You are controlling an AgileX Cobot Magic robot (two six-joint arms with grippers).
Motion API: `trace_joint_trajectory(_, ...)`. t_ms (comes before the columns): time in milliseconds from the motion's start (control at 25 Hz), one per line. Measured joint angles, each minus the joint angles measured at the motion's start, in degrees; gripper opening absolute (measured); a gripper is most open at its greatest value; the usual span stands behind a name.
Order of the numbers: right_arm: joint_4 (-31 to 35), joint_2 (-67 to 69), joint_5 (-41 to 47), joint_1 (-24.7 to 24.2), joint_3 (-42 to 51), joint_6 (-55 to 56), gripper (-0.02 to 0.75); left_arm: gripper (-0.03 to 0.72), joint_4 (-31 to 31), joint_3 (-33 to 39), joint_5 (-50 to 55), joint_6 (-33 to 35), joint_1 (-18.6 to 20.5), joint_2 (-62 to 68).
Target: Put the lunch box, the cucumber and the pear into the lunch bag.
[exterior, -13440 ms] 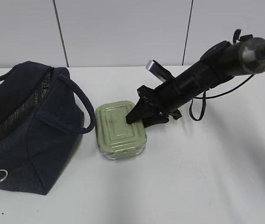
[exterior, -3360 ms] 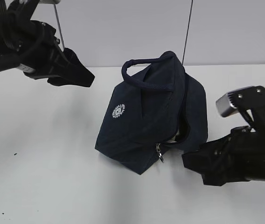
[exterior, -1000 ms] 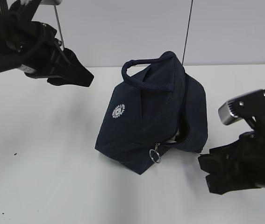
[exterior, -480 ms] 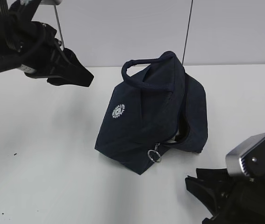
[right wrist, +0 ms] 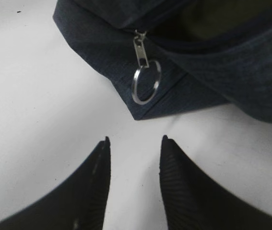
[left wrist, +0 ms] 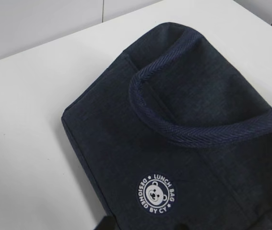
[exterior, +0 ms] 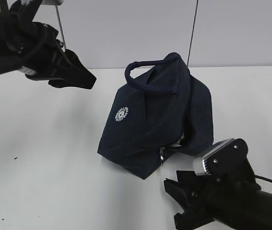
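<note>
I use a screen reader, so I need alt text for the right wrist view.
A metal ring pull hangs from the zipper at the corner of a dark navy lunch bag on a white table. The right pincer is in front of it, jaws apart and empty, not touching the ring.

Lunch bag (exterior: 162,122) on the table (exterior: 44,158), about mid-scene, handle (exterior: 155,79) on top toward the rear wall. Logo (exterior: 121,113) on the left face. Zipper pull ring (right wrist: 145,87) hanging at the front lower corner. Right gripper (right wrist: 135,158) low on the table just before that corner, apart from it. Left gripper (exterior: 80,76) raised at rear left, well apart from the bag.
</note>
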Motion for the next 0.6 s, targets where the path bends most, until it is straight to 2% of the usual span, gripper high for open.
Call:
trace_joint_trajectory(240, 0.0, 3.75, -3.23, 0.0, -2.78, 0.96, 0.283, 0.238, 0.0, 0.0, 0.0, 0.0, 0.0, 0.0)
trace_joint_trajectory(600, -0.12, 6.42, -2.88, 0.0, -6.74, 1.4, 0.299, 0.238, 0.0, 0.0, 0.0, 0.0, 0.0, 0.0)
